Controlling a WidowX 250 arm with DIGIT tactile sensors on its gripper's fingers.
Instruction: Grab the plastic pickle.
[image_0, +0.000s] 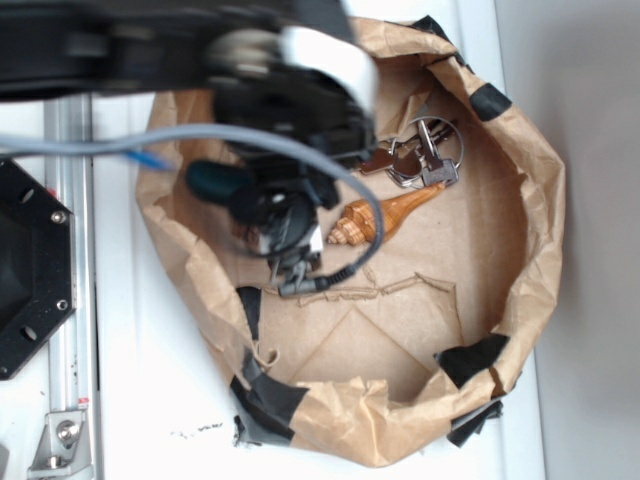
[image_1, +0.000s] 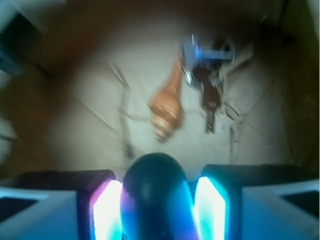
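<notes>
Item: small glossy dark teal-green plastic pickle (image_1: 156, 197), oblong, rounded end. Located between the two glowing finger pads (image_1: 107, 210) of the black robot gripper (image_1: 157, 210), at the bottom of the wrist view; pads pressed against both flanks. In the exterior view, one teal end (image_0: 212, 178) seen projecting left of the gripper (image_0: 265, 200), inside the crumpled brown paper enclosure (image_0: 540, 220), near its left wall.

Pincer state: clenched on the pickle, by the look of it.

Other contents: orange-brown spiral seashell (image_0: 382, 217), lying on the cardboard floor (image_0: 400, 330), apart from the pickle. Bunch of metal keys on rings (image_0: 425, 155), just beyond the shell's narrow tip. Black tape patches (image_0: 470, 358) along the paper rim. Grey cable (image_0: 150, 140) looping across the arm. White tabletop (image_0: 150, 400) beneath.

Step in hand, judged: securing and raising the pickle. Grip best kept firm and centred, since a smooth, curved plastic surface would likely squirt out from a pinch near its end. Straight vertical lift advised, clear of the paper wall at left and of the shell below. Hanging cable worth watching for snagging on the rim.

Whether the pickle touches the floor: cannot tell, since the arm hides it in the exterior view and the wrist view is blurred.

Brands, labels, writing: none legible on any item in either view.
</notes>
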